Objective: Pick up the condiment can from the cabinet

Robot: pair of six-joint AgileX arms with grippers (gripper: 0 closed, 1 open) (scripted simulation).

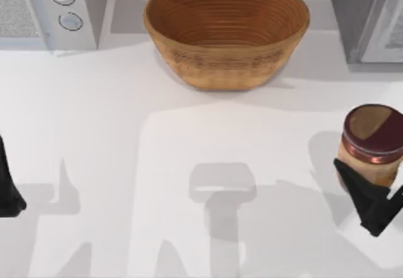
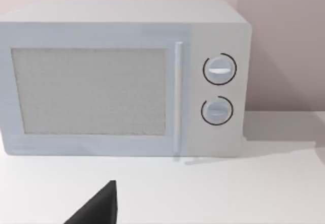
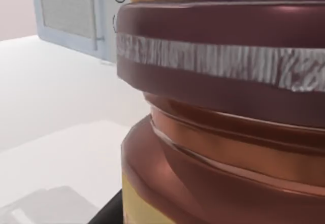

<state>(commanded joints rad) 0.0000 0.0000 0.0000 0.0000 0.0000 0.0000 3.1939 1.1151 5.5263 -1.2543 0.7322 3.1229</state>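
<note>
The condiment can (image 1: pixel 371 136) stands at the table's right edge, with a dark maroon lid and amber-tan sides. My right gripper (image 1: pixel 369 177) straddles its lower body, one black finger (image 1: pixel 352 186) pressed on its left side and the other at the picture's right border. In the right wrist view the condiment can (image 3: pixel 228 107) looms very close, and a black finger (image 3: pixel 109 210) shows beside its base. My left gripper (image 1: pixel 7 193) rests at the table's left edge; a single dark fingertip (image 2: pixel 96 206) shows in the left wrist view.
A large brown woven basket (image 1: pixel 227 32) sits at the back centre. A white microwave (image 1: pixel 50 10) stands at the back left, facing the left wrist camera as the microwave (image 2: pixel 122 76). A grey cabinet (image 1: pixel 368 16) occupies the back right. The white tabletop (image 1: pixel 126 164) lies between the arms.
</note>
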